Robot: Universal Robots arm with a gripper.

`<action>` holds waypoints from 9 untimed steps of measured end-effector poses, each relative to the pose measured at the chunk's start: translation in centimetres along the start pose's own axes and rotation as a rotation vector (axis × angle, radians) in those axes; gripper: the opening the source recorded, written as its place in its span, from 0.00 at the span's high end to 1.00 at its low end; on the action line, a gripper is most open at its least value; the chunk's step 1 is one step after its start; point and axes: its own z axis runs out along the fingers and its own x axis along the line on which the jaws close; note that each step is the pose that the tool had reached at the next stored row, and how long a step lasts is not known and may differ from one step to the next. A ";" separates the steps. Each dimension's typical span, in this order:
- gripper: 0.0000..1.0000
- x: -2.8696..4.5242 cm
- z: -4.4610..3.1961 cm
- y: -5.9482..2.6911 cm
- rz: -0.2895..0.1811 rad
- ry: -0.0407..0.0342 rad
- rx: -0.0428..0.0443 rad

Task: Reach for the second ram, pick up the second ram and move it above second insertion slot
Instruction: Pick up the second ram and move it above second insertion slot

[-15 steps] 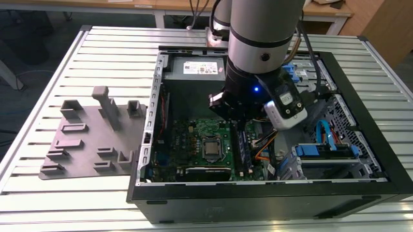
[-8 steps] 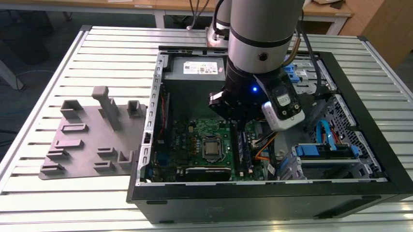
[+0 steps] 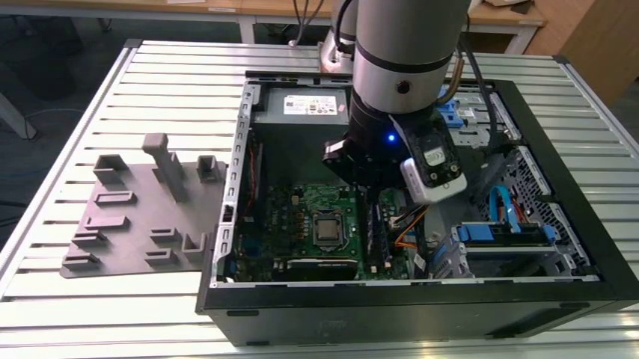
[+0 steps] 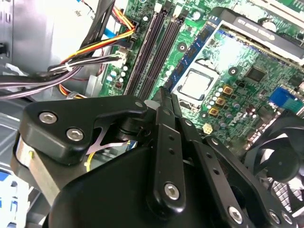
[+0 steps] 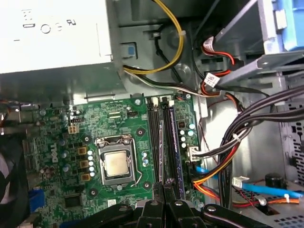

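Gripper: gripper [image 5: 164, 187] with fingers drawn narrow, pinching the second ram [image 5: 161, 152], seen edge-on in the first wrist view.
Second ram: upright over the black memory slots [image 5: 153, 142], just beside a stick already seated [image 5: 175, 142].
Far left: grey moulded fixture [image 3: 130, 217] on the slatted table [image 3: 60, 299], apart from the open computer case [image 3: 399, 299].
Middle: CPU socket [image 3: 327, 228] on the green board, near the slots.
Right: orange and black cables [image 5: 213, 175] crowd the slots' far side; beyond them a blue drive cage [image 3: 504, 233].
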 end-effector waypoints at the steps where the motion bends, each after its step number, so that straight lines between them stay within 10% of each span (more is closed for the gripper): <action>1: 0.91 0.00 0.00 0.00 0.009 -0.0003 0.0008; 9: 0.91 0.00 0.00 0.00 0.081 -0.0031 0.0066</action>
